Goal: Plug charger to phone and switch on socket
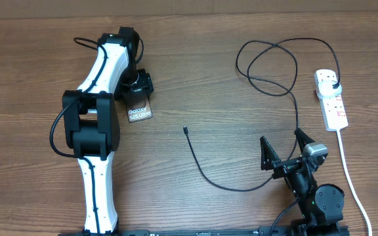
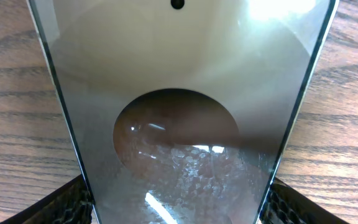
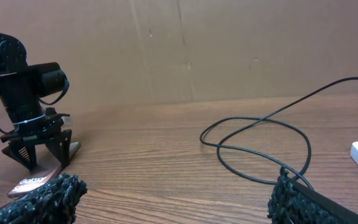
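The phone [image 1: 140, 108] lies on the wooden table at the left, its "Galaxy" lettering up. My left gripper [image 1: 137, 86] stands over its far end with a finger against each long edge. In the left wrist view the phone [image 2: 179, 93] fills the space between the fingers of the left gripper [image 2: 179, 214]. The black charger cable [image 1: 205, 169] runs from its small tip [image 1: 185, 130] at mid-table, loops at the back, and its plug sits in the white socket strip [image 1: 334, 108] at the right. My right gripper [image 1: 281, 139] is open and empty beside the cable.
The socket's white cord [image 1: 352, 180] runs down the right side to the front edge. The cable loop [image 3: 260, 134] lies ahead of my right gripper [image 3: 176, 199]. A brown board wall [image 3: 229, 50] stands behind the table.
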